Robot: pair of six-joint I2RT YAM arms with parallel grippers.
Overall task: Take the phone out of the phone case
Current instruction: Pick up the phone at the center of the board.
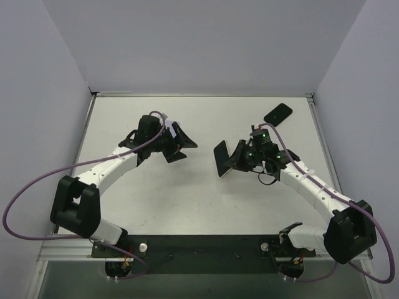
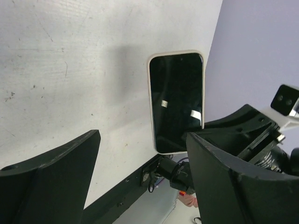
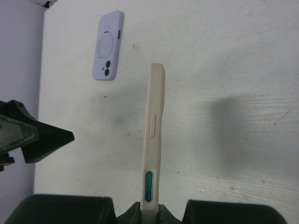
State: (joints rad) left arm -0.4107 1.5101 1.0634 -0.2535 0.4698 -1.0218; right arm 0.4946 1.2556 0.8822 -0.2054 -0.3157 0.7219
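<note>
Our right gripper (image 1: 238, 161) clamps the cream phone case (image 3: 154, 116) holding the phone (image 2: 176, 100); our left gripper (image 1: 181, 148), at its 9 o'clock, gapes apart.

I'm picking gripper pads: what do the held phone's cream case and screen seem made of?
The cream case is probably silicone or soft plastic, matte: no glare, a rounded edge, a moulded button. The screen is probably glass, glossy black: it shows sharp bright reflections.

Left arm (image 1: 103, 167), right arm (image 1: 315, 187): white links, black joints. Left gripper (image 1: 184, 151), right gripper (image 3: 149, 209): black. Purple cable (image 1: 31, 183) along each (green lights (image 1: 262, 132), right wrist).
</note>
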